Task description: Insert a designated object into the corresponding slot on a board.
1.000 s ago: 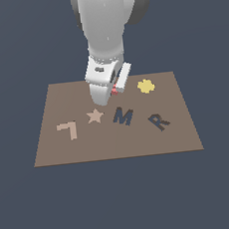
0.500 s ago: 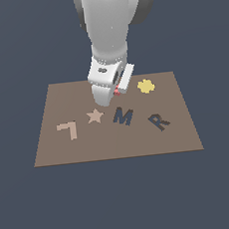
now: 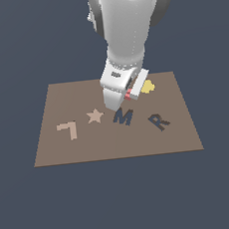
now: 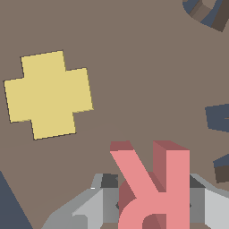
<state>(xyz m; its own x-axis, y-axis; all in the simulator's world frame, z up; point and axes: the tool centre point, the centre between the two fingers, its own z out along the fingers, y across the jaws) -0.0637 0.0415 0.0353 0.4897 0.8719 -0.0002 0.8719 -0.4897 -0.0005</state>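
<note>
My gripper (image 3: 124,96) is shut on a pinkish-red R-shaped piece (image 3: 128,93) and holds it above the brown board (image 3: 114,142), behind the dark blue M. In the wrist view the red R (image 4: 152,183) sits between the two grey fingers (image 4: 100,203) of the gripper (image 4: 154,205). The dark grey-brown R slot (image 3: 159,121) lies tilted on the board at the exterior view's right, apart from the gripper.
A yellow cross-shaped piece (image 3: 147,87) (image 4: 47,94) lies on the board just beside the gripper. The board also carries a tan L (image 3: 68,129), a tan star (image 3: 94,115) and a dark blue M (image 3: 123,117). Dark blue recess parts (image 4: 219,117) show at the wrist view's edge.
The gripper with the red piece has shifted a little toward the exterior view's right and now overlaps the yellow piece's edge. Nothing on the board has moved.
</note>
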